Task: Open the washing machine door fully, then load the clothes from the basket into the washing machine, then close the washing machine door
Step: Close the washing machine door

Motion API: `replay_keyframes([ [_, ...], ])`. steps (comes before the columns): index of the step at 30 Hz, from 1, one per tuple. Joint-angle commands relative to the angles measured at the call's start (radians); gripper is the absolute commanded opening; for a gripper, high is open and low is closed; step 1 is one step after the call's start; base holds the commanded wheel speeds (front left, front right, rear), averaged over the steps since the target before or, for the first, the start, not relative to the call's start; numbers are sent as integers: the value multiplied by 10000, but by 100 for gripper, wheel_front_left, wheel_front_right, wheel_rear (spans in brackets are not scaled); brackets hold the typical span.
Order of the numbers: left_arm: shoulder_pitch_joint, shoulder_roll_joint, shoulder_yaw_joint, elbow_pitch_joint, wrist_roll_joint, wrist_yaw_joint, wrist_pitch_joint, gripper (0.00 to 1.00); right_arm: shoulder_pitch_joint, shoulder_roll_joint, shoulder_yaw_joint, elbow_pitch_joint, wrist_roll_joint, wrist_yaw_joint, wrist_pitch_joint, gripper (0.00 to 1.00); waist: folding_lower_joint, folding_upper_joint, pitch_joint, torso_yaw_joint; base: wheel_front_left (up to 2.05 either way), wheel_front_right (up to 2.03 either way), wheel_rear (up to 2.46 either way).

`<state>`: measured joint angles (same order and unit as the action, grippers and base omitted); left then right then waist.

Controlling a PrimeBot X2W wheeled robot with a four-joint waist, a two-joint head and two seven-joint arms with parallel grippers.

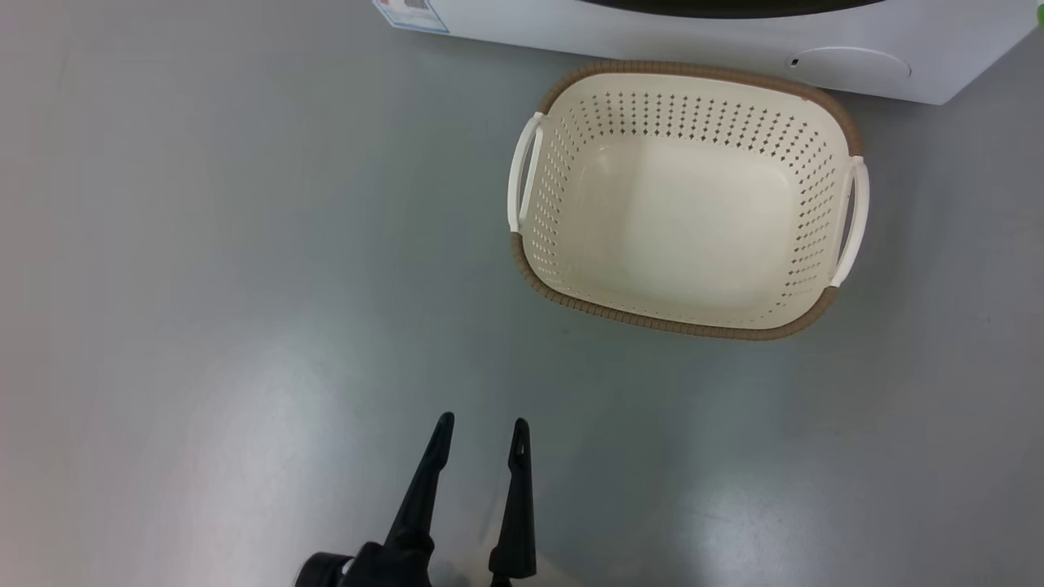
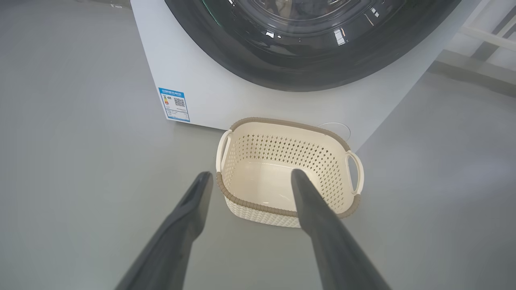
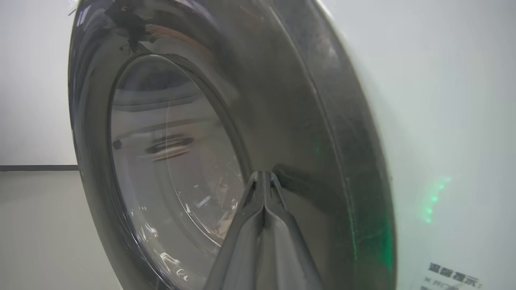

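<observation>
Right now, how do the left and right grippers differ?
The left gripper is open, jaws apart; the right gripper is shut, jaws together. The left gripper points toward the empty cream perforated plastic basket; the right gripper points at the glossy round black washing machine door. Both hold nothing.

A grey floor (image 1: 204, 285) is seen from above, with pale reflections spread across it. The basket (image 1: 669, 324), cream with perforated sides and a brown woven-look rim, is set on the floor just in front of the washing machine (image 1: 652, 33). Its smooth bottom is exposed, and a white handle is fixed at each short side. On the machine's white front a blue label (image 1: 410, 14) is seen at the left corner and a round service flap (image 1: 852, 63) beyond the basket's right end. A dark sliver of the washing machine door (image 1: 734, 6) is cut by the top edge. At the bottom edge the left tool (image 1: 483, 424) is shown with its two dark fingers spread, well apart from the basket.
</observation>
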<state>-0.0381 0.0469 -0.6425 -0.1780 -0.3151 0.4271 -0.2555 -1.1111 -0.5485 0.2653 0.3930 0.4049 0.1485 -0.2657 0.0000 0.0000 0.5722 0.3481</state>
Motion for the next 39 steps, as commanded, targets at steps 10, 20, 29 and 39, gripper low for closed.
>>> replay_keyframes([
  [10, -8, 33, 1023, 164, -191, -119, -63, 100, 1961, 279, -327, -1882, 329, -178, 39, 82, 0, 0, -918, -995, 0, 0, 0],
  [20, 167, 33, 2384, 958, -347, -976, -63, 100, 5159, 877, -705, -3066, 237, -178, 39, 100, 0, 0, -2815, -2463, 0, 0, 0],
  [29, 1007, 33, 3461, 1376, -629, -1993, -63, 100, 7696, 1599, -1516, -3357, -13, -178, 39, 100, 0, 0, -4444, -3394, 0, 0, 0],
  [39, 1636, 33, 4237, 1668, -575, -2592, -63, 100, 10156, 2199, -2573, -3905, -611, -178, 39, 100, 0, 0, -5346, -3911, 0, 0, 0],
])
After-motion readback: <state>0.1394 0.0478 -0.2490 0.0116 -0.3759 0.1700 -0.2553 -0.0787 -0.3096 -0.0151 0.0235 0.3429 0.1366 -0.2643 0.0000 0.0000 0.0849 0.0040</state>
